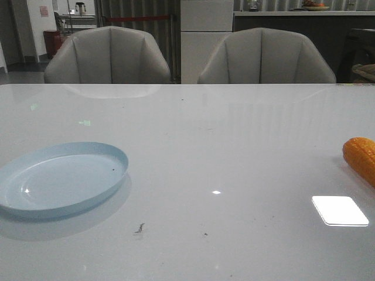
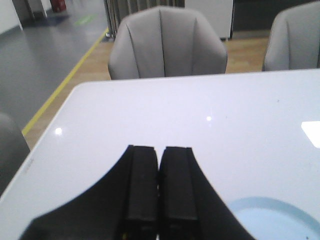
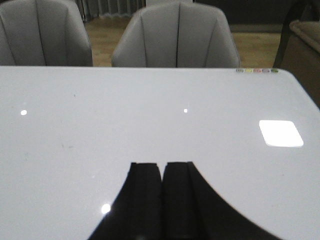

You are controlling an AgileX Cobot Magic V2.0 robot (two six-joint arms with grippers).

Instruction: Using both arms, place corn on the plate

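Nothing of the task was done yet. My left gripper (image 2: 159, 192) had its fingers pressed together with nothing between them, hanging above bare table (image 1: 234, 134). My right gripper (image 3: 162, 197) was the same: jaws closed, empty, over bare tabletop. Neither arm showed in the front view.

The corn (image 1: 361, 159) lay on the table at the far right edge of the front view, partly cut off, untouched. It did not appear in my right wrist view, so I could not place it against that gripper. The plate (image 1: 35, 202) sat empty, well apart from the corn, on the left side; its pale blue rim (image 2: 272, 210) showed just beside my left fingers.

Everything remained, by my reckoning: open a gripper, reach the corn, grasp, carry across, set it on the plate.
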